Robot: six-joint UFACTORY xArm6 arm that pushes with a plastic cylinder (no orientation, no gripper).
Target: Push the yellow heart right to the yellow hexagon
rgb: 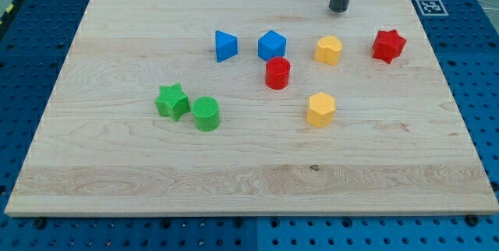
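Yellow heart (328, 50) lies just below my tip (338, 9), apart.

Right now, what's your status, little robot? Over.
My tip near view's top, touching no block, just above yellow heart. Yellow hexagon sits below heart, apart. Red cylinder left of that path, not blocking. Over.

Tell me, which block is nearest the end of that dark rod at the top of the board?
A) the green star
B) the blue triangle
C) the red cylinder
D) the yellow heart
D: my tip sits near the view's top edge, and the yellow heart lies just below it, closer than the red cylinder, blue triangle or green star.
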